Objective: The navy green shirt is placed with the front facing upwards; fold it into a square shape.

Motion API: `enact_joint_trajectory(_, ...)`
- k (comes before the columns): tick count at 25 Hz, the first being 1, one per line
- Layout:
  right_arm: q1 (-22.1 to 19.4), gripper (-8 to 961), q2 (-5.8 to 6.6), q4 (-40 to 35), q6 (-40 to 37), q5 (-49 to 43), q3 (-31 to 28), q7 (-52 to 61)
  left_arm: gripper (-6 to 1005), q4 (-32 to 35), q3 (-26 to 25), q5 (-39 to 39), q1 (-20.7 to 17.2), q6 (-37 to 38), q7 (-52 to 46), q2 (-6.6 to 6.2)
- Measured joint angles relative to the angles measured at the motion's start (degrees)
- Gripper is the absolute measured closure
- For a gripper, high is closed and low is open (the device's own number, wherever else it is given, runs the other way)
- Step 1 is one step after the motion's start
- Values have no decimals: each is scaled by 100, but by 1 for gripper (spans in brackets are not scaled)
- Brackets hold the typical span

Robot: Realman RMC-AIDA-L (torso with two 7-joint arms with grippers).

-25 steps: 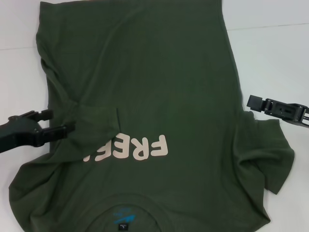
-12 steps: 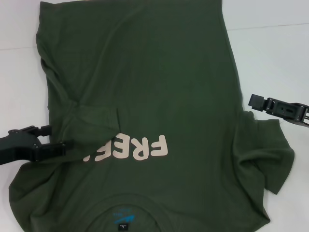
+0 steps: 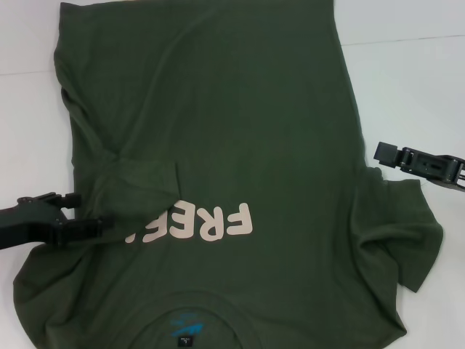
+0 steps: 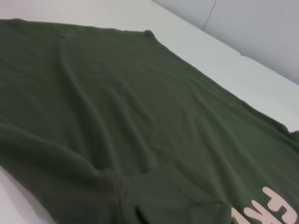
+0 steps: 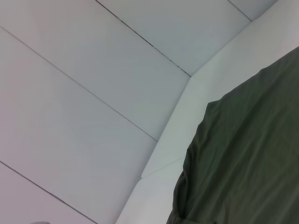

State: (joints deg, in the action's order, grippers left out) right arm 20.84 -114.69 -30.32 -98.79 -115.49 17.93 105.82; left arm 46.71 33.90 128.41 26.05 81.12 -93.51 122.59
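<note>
Shirt (image 3: pixel 240 145) lies front up on the white table (image 3: pixel 407 94), collar nearest the robot, hem far. Nearest edge: neck opening w/ blue label (image 3: pixel 185 325) showing inside the collar. Just beyond that, pale pink lettering (image 3: pixel 211 222) across the chest, reading upside down from the head view; its left end is hidden under a folded flap of cloth.

L side: sleeve (image 3: pixel 142 185) is folded inward over the chest, its hemmed edge running near the lettering; wrinkles bunch up around the fold. L gripper (image 3: pixel 80 214) sits at the shirt's left edge beside that folded sleeve, fingers (image 3: pixel 83 227) apart, one low against the cloth edge, the other above it. Can't tell if any fabric is betw. them. L wrist view looks across the shirt (image 4: pixel 140 116) from low down: sleeve hem close by, a bit of pink lettering (image 4: pixel 275 210) at the corner, far hem corner beyond w/ table (image 4: pixel 210 51) behind it.

R side: sleeve (image 3: pixel 407 233) still spread out and rumpled on the table. R gripper (image 3: pixel 383 154) hangs just off the shirt's right edge, above that sleeve, not touching cloth as far as the head view shows; can't tell if its fingers are apart or together. R wrist view shows only a shirt (image 5: pixel 247 163) edge, white table (image 5: pixel 177 135) and wall panels (image 5: pixel 93 70).

Farther out the body lies mostly flat w/ soft creases, left edge a bit wavy, hem reaching the top of the head view.
</note>
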Motion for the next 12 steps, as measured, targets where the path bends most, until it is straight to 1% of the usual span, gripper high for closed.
enact_joint_trajectory(12,-1,126,5,0,0,0,0,0,90,-11,101,78,16,109,-16,3)
